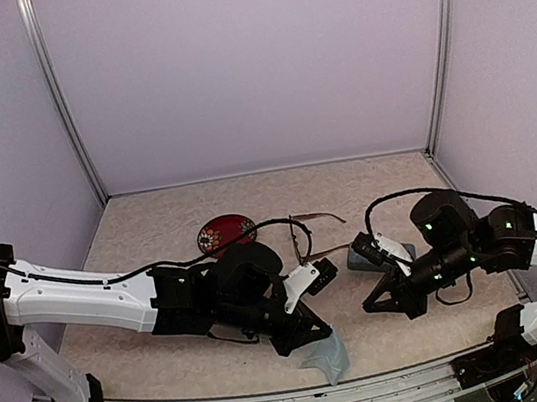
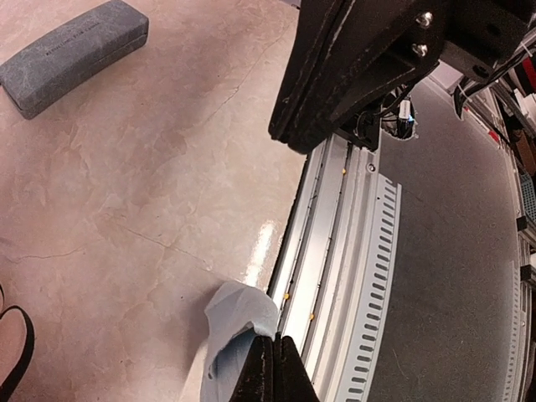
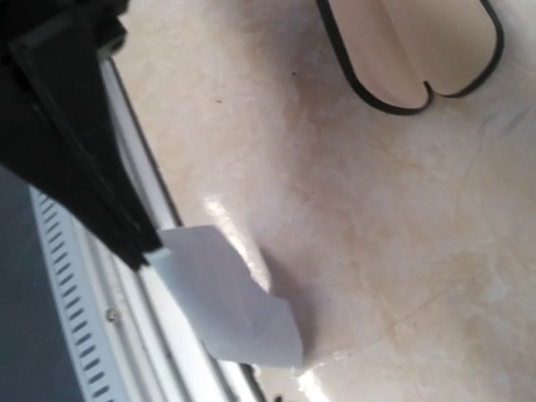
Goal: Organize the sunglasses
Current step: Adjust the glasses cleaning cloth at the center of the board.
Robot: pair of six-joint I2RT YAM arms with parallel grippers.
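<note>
Left gripper (image 2: 272, 373) is clenched on the light-blue cloth (image 2: 234, 322) at the near table edge; right gripper (image 1: 377, 304) is closed, nothing seen in it. The reddish-brown sunglasses (image 1: 301, 240) lie mid-table between the arms (the open black-edged glasses case is nearer the cloth). Lay the cloth flat on the table (image 1: 149, 214) — clear of the edge rail (image 2: 335, 251) — before reaching for the frame

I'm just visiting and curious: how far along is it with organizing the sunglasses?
Nothing looks finished yet. The reddish-brown sunglasses lie loose on the table, and the grey case is closed. In hand: the left gripper pinches a light-blue cloth by the near edge; the right gripper is shut. Remaining: putting the sunglasses away.
</note>
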